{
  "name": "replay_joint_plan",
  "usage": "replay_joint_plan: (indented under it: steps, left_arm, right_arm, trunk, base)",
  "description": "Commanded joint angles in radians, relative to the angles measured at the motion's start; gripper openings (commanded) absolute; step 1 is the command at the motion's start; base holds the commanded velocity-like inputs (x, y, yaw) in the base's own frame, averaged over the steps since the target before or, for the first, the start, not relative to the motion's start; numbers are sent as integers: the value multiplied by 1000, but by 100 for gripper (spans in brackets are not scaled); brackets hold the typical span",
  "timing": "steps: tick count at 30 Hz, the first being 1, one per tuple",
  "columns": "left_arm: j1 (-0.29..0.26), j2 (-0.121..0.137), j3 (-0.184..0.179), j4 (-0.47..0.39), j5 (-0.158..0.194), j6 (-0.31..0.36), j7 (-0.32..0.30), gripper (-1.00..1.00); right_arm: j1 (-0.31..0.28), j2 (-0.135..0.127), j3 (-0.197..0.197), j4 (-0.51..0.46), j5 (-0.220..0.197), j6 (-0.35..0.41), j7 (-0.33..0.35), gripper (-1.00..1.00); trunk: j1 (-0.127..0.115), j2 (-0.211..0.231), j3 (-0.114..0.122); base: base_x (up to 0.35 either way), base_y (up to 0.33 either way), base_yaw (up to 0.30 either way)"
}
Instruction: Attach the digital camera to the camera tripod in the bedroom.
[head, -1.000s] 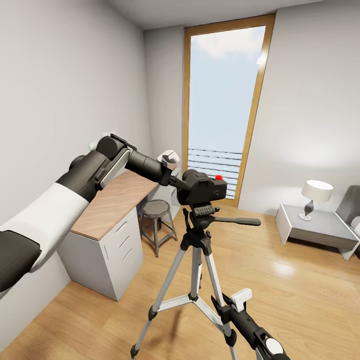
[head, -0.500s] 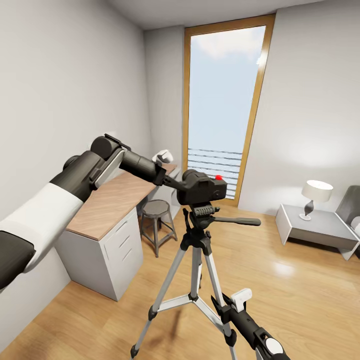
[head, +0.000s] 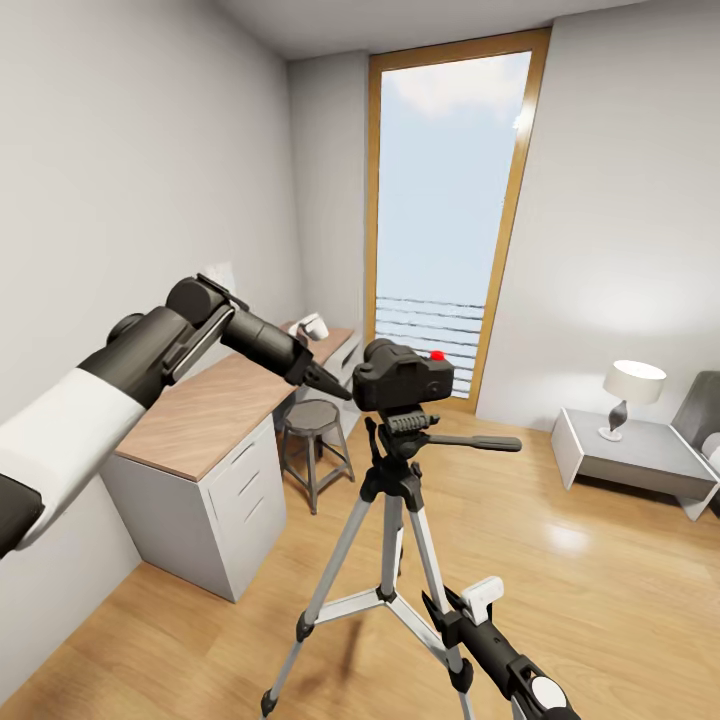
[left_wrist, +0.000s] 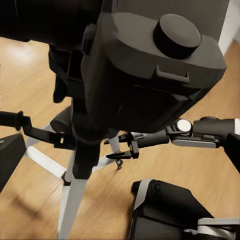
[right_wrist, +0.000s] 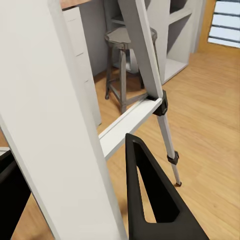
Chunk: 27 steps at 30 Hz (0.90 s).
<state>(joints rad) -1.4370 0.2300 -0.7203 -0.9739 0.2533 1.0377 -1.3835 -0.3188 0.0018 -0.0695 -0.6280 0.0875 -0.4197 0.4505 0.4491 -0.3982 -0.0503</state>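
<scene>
Since the earlier frames the left arm has drawn back to the left, away from the camera, and its gripper (head: 335, 390) now ends just beside the left edge of the digital camera (head: 405, 375) with a sliver of gap showing, where a second ago it was against the body. The camera has not shifted; it sits level on the black head of the camera tripod (head: 398, 470), red button up, in the middle of the bedroom in front of the tall window (head: 445, 215).

Judging by that, the attaching looks done or very nearly so: the camera stands on the head with nothing holding it. What remains seems to be clearing the arm away, and perhaps confirming the mount has seated, which the pictures cannot settle.

On the left stands the desk (head: 215, 410) with a stool (head: 313, 420) tucked by it. The left jaws taper to a point in the head view, so whether they are spread or pressed together cannot be told. At the near right the right gripper (head: 470, 608) hangs low with a tripod leg between its fingers; whether they grip it cannot be told either.

The left wrist view gives what the head view lacks: the camera's body (left_wrist: 150, 70) close up, with the tripod column below it. The right wrist view shows the lower legs (right_wrist: 147, 65) and brace.
</scene>
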Motion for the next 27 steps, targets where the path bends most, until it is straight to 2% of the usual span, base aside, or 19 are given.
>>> replay_joint_plan:
  steps: [1, 11, 21, 27]
  left_arm:
    - [-2, 3, -6, -6, 3, 9, -3, 100]
    - [-2, 34, -19, -41, 3, 9, -7, 100]
    - [2, 72, -32, -45, 3, 9, -7, 100]
    - [10, 86, -43, -38, 1, 9, -3, 100]
  right_arm:
    - [0, 1, -1, 30, 37, -4, 6, -100]
    - [0, 1, -1, 30, 37, -4, 6, -100]
    - [0, 1, -1, 30, 37, -4, 6, -100]
    - [0, 1, -1, 30, 37, -4, 6, -100]
  trunk:
    - [1, -2, -3]
    - [1, -2, -3]
    - [1, -2, -3]
    - [1, -2, -3]
  base:
    - [0, 0, 0]
    - [0, 0, 0]
    - [0, 0, 0]
    - [0, 0, 0]
